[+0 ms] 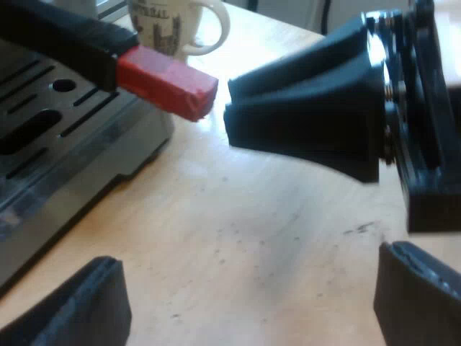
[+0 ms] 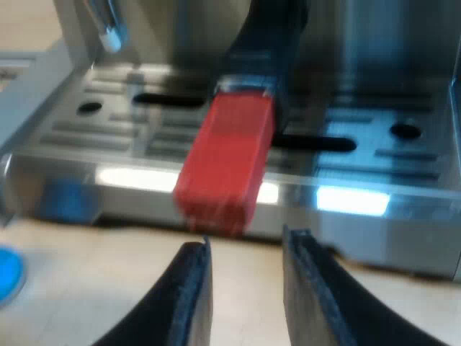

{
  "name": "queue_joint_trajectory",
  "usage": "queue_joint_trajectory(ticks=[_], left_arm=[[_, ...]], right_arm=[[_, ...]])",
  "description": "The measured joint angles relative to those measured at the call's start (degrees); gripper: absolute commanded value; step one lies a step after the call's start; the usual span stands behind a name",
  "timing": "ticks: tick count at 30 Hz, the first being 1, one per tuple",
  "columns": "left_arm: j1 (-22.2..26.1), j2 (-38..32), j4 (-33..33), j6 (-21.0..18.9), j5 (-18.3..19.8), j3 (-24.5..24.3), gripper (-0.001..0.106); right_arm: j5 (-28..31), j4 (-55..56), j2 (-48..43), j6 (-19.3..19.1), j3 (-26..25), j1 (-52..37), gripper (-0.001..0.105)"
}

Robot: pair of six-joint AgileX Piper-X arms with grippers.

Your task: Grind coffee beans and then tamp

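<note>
The metal holder is locked into the espresso machine [image 2: 403, 180], and its dark handle sticks out over the drip tray [image 1: 50, 122], ending in red [image 1: 169, 83] [image 2: 230, 166]. My right gripper [image 2: 245, 245] is open with a narrow gap, its fingertips [image 2: 194, 288] just short of the red end and a little below it, holding nothing. Seen from the left wrist, the right gripper [image 1: 230, 108] sits close beside the red tip. My left gripper [image 1: 248, 288] is open wide over the bare wooden table [image 1: 252, 238], close to the machine's front.
A white printed mug [image 1: 176, 25] stands on the table beyond the handle, next to the machine. A blue tamper [image 2: 7, 270] lies on the table by the machine's base. A steam wand [image 2: 108, 29] hangs over the drip tray.
</note>
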Motion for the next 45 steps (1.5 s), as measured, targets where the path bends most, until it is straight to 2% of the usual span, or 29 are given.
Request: queue_joint_trajectory(ticks=[5, 11, 16, 18, 21, 25, 26, 27, 35, 45], left_arm=[[0.0, -1.8, 0.0, 0.0, 0.5, 0.0, 0.071], [0.0, -8.0, 1.4, 0.0, 0.9, 0.0, 0.071], [0.0, -11.1, 4.1, 0.4, -0.2, 0.0, 0.076], [0.0, -11.3, 4.3, 0.5, -1.1, 0.0, 0.076], [0.0, -11.3, 4.3, 0.7, -2.4, 0.0, 0.076], [0.0, -11.3, 4.3, 0.9, -4.3, 0.0, 0.076], [0.0, -11.3, 4.3, 0.9, -4.5, 0.0, 0.076], [0.0, -11.3, 4.3, 0.9, -4.8, 0.0, 0.076], [0.0, -11.3, 4.3, 1.1, -5.0, 0.0, 0.076], [0.0, -11.3, 4.3, 1.1, -5.0, 0.0, 0.076]], right_arm=[[0.1, 5.0, -2.7, 2.1, 0.0, 4.0, 0.055], [0.1, 12.2, -10.0, 5.3, -1.5, 6.1, 0.056], [-0.8, 24.3, -14.5, 8.2, -9.7, 5.6, 0.056], [-4.6, 32.4, -15.0, 10.3, -15.9, 3.7, 0.056], [-7.5, 40.0, -14.5, 12.2, -20.4, 0.8, 0.056], [-13.3, 49.2, -12.5, 12.7, -25.4, -3.4, 0.056], [-19.0, 53.5, -10.0, 12.8, -28.2, -6.7, 0.056], [-21.9, 55.5, -8.2, 12.8, -29.8, -8.3, 0.056], [-28.4, 59.4, 1.1, 13.1, -35.9, -12.9, 0.056], [-29.7, 55.6, 5.5, 12.6, -35.1, -16.3, 0.056]])
